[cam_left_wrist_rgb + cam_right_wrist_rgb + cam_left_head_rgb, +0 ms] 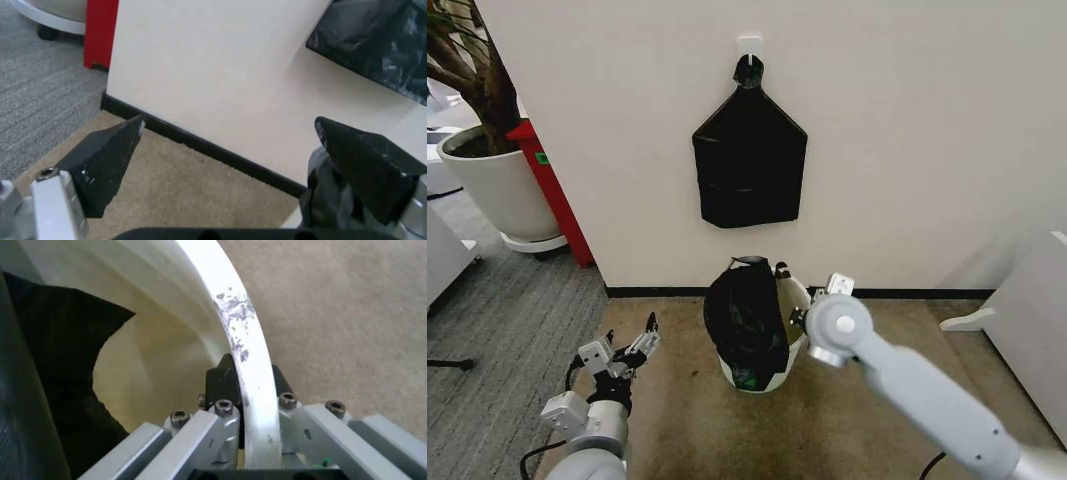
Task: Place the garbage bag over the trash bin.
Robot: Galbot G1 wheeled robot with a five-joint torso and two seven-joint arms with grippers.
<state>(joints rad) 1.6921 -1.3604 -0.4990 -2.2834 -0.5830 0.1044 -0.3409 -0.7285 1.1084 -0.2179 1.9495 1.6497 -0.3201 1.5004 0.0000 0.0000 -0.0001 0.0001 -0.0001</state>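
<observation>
The trash bin (792,345) stands on the beige carpet (677,420) close to the wall (907,150), directly under a flat black bundle of bags (749,165) that hangs from a white hook (749,45). The garbage bag (747,320) sits in the bin and is draped over its left part, its crinkly black plastic rising a little above the rim; the right part of the rim is bare and white. The right gripper (799,318) is at this bare side, and in the right wrist view its two fingers are closed on the rim (257,380), one inside the bin and one outside (the rim carries some grey scuff marks just beyond the fingers). The bag (47,380) lies inside the bin, apart from these fingers. The left gripper (640,345) hovers high over the carpet, to the left of the bin, with its jaws spread wide and nothing between them. A large white plant pot (492,185) stands far left.
</observation>
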